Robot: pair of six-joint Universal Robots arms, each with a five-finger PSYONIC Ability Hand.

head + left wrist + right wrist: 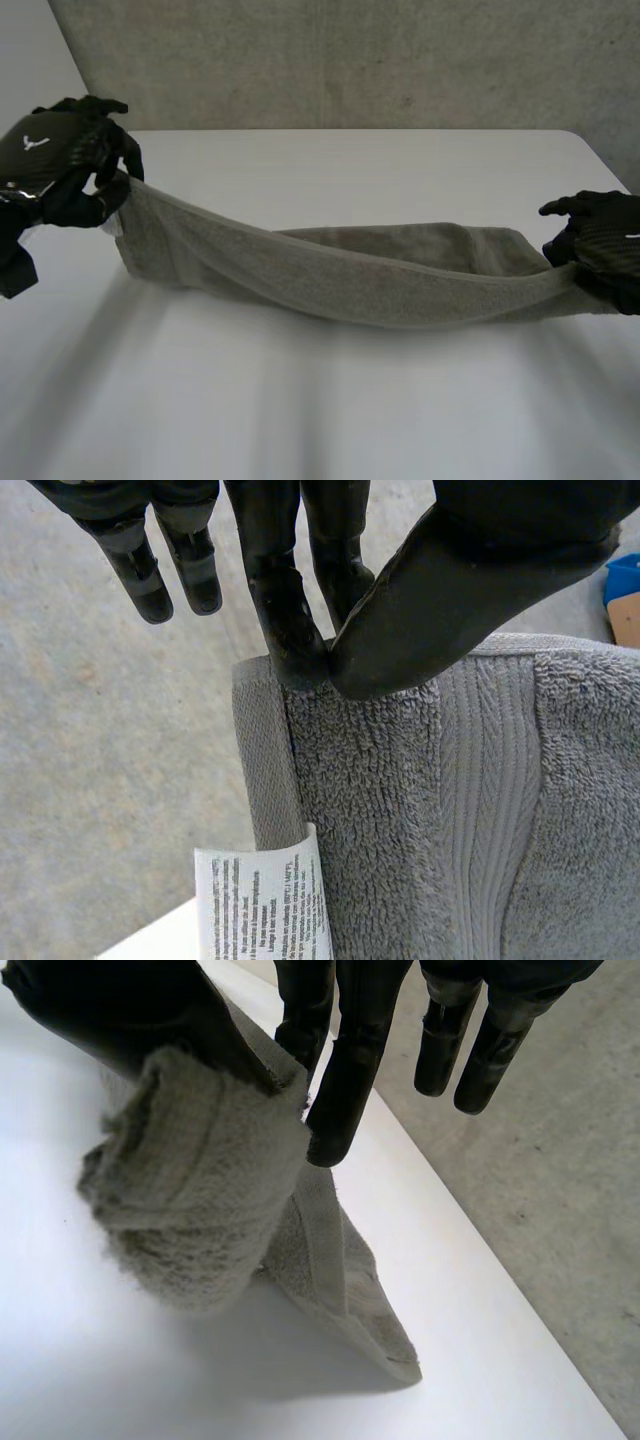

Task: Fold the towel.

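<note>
A grey-green towel (350,275) hangs stretched between my two hands and sags in the middle down to the white table (300,400). My left hand (65,155) is raised at the table's left side and pinches the towel's corner (300,695) between thumb and fingers; a white care label (262,905) hangs below that corner. My right hand (600,245) is lower, at the table's right edge, with its thumb and fingers pinching the bunched towel end (200,1160). Part of that end lies on the table.
A grey floor lies beyond the table's far edge. The floor (540,1180) lies beyond the table's right edge. A blue object (622,575) and a brown box sit on the floor past the towel.
</note>
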